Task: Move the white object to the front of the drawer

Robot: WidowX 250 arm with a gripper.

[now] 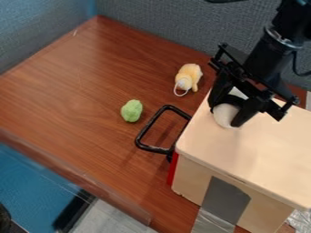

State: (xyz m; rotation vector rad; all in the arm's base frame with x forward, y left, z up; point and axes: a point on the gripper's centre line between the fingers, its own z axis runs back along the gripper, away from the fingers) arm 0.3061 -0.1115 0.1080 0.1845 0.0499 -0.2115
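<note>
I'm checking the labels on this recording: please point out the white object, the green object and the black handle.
White object (224, 116): camera view, its rounded lower part.
Green object (132, 111): camera view, its middle.
Black handle (153, 149): camera view, its lower bar.

Black robot arm (265, 58) slanting down from upper right, hand (225, 116) angled downward, two fingers apart

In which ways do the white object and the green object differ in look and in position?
The white object is pale and smooth-looking; the green object is green and bumpy. The white object is between the fingers of the gripper, over the box; the green object lies on the table. Both are roundish.
</note>
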